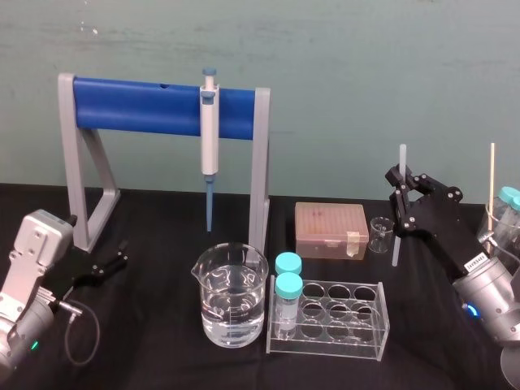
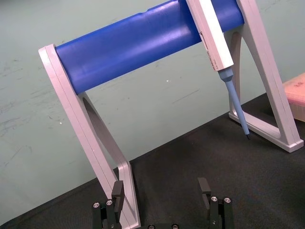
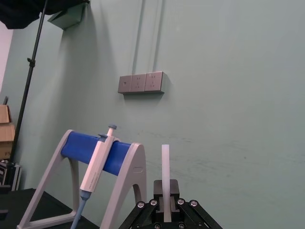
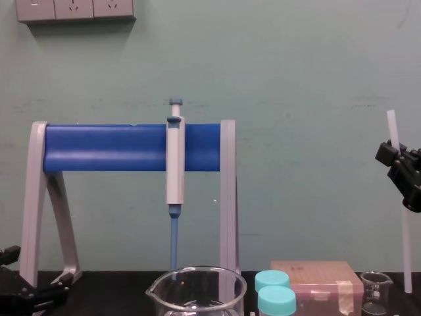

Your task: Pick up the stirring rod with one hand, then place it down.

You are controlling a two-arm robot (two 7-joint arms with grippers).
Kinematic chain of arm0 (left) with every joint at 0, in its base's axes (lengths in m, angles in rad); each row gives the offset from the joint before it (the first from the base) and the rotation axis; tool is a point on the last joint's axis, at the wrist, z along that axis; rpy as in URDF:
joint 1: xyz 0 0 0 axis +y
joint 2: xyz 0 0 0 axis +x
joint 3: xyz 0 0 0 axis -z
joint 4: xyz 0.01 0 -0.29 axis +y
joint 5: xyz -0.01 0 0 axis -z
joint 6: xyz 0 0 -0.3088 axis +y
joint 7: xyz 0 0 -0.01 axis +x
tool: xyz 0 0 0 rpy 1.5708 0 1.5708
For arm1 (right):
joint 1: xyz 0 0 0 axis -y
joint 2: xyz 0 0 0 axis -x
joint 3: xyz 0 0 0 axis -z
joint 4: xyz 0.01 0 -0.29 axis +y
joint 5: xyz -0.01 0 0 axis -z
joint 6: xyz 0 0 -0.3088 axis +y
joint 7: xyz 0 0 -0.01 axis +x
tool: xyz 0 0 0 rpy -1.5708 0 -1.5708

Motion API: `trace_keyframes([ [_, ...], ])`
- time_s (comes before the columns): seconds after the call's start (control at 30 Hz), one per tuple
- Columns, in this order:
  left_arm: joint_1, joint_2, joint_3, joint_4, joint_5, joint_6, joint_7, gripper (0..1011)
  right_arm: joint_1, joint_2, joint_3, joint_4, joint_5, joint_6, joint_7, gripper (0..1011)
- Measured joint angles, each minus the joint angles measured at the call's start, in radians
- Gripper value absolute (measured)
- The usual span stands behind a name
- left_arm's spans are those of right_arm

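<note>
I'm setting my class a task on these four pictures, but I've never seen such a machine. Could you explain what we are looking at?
This is a robot with two arms, each ending in a two-fingered hand. One picture comes from a camera on its head, one from its chest, and one from each wrist. On the black table are a blue-barred stand with a pipette hanging on it, a large beaker of water, a clear rack with two capped tubes, a pink box and a small beaker. The right hand is shut on the stirring rod, holding it upright beside the small beaker. The left hand is open, low near the stand's foot, holding nothing.
</note>
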Motion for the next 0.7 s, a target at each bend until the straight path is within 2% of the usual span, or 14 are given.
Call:
trace_keyframes([
  [0.7, 0.000, 0.000, 0.000, 0.000, 0.000, 0.000, 0.000, 1000, 0.000, 0.000, 0.000, 0.000, 0.000, 0.000, 0.000, 70],
])
